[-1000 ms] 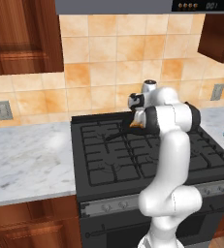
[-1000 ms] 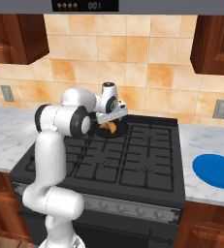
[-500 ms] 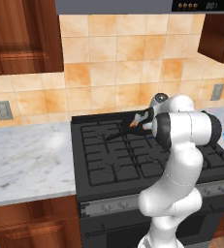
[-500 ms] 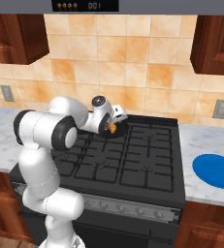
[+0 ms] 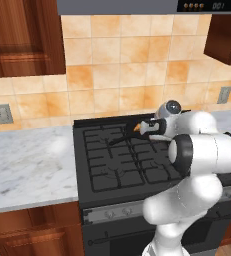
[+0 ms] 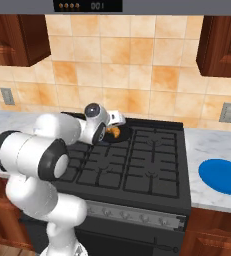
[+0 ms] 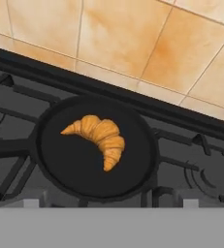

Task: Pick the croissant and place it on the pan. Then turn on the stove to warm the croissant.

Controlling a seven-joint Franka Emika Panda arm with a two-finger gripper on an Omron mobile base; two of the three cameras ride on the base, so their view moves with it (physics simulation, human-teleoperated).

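The croissant [image 7: 99, 137] is lying inside the pan [image 7: 65, 164], a little toward the pan's back rim, touching its black floor and nothing else. In the hand view its curved back is facing the tiled wall [image 7: 133, 38] and its two horns are pointing one left toward the pan's handle, the other down toward the pan's near edge. The pan is sitting on the grates at the back of the stove [image 6: 137, 165], close to the stove's rear ledge, and its thin handle [image 5: 118, 140] is pointing out across the grates toward the stove's left side.

The gripper [image 6: 118, 119] is hovering just above and beside the pan, apart from the croissant, with the white arm folding in low over the stove's back burners. The gripper is holding nothing; its fingertips are barely rising into the hand view, so whether the fingers are apart or together cannot be told.

In the right base view the croissant [image 6: 114, 132] is peeking out as an orange patch just beyond the wrist. The row of knobs [image 6: 137, 216] is running along the stove's front strip. A blue plate [image 6: 223, 176] is resting on the marble table [image 6: 209, 145] to the stove's right.
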